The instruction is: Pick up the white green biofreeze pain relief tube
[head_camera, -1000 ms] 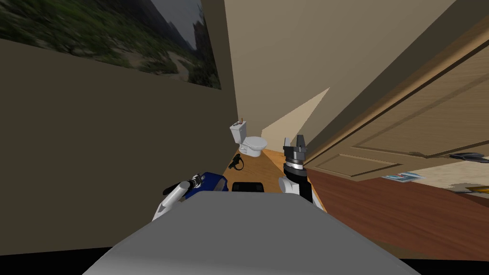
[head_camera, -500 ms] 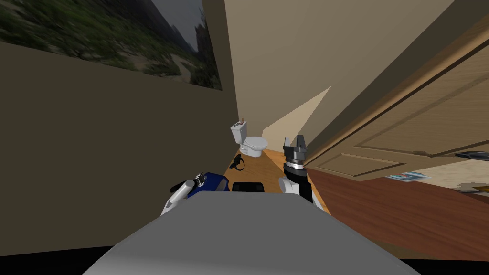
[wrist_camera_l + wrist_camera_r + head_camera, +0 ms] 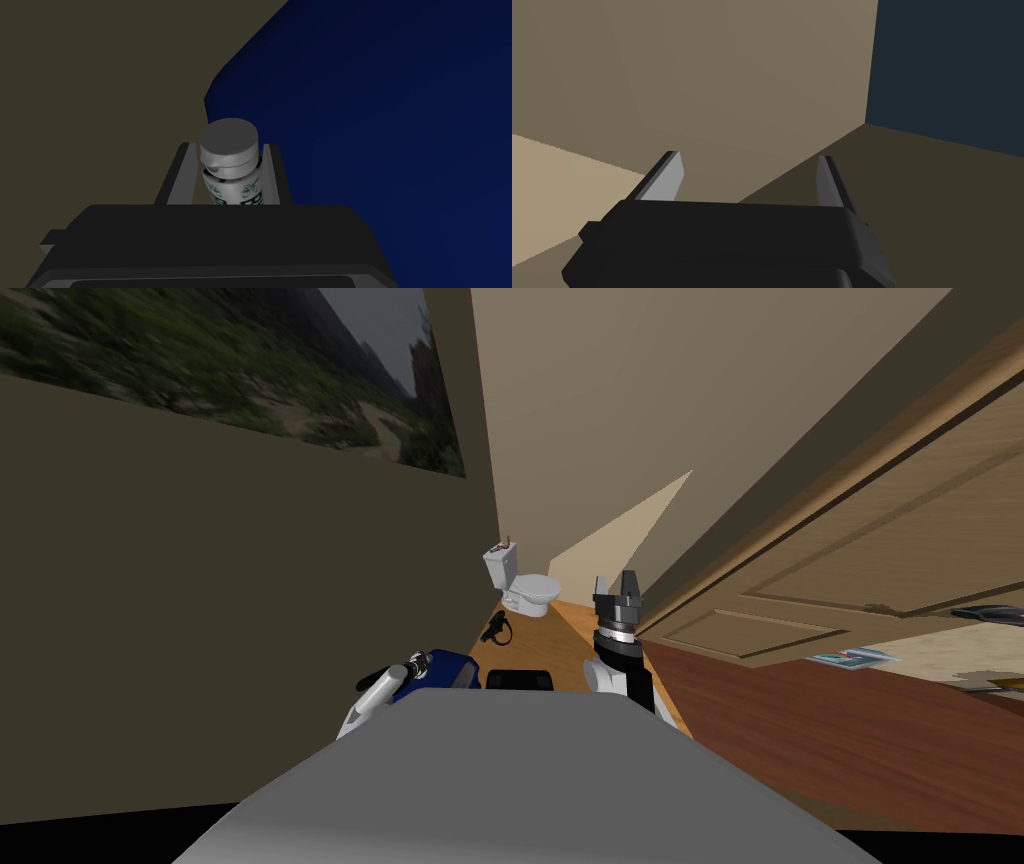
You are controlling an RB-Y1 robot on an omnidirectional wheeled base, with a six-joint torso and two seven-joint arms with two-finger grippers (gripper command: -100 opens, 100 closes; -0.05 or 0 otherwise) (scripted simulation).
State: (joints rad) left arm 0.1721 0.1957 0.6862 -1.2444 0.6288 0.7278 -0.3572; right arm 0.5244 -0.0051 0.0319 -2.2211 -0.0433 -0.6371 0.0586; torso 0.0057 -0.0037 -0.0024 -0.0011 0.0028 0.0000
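Room first. You are looking along a brown wall (image 3: pixel 200 608) on the left, with a wooden door (image 3: pixel 860 548) swinging open on the right and a toilet (image 3: pixel 524 583) sitting at the far end of the floor (image 3: pixel 545 638). A second ago this whole view was sitting a touch differently. Over the last half second it is not shifting at all, so read that as the head settling, not the room moving.

Low on the left, a dark blue object (image 3: pixel 448 670) is lying close to the wall. The left arm (image 3: pixel 368 696) is reaching down to it. A second ago the forearm was lying slightly further out. It slid in toward the blue object, and for the last half second it is holding still.

The right pincer (image 3: pixel 748 157) is hanging wide and empty, raised ahead of the chest (image 3: pixel 617 588), unchanged.

The left pincer (image 3: pixel 228 146) is gripping the tube (image 3: pixel 231 165), with both fingers (image 3: pixel 184 170) pressing its sides. The tube is white with green print, and its grey cap (image 3: pixel 230 139) is poking out past the fingertips against the blue surface.

You are likely looking at a finished grasp with the lift either ending or pausing. You cannot tell here whether the tube is clear of its support.
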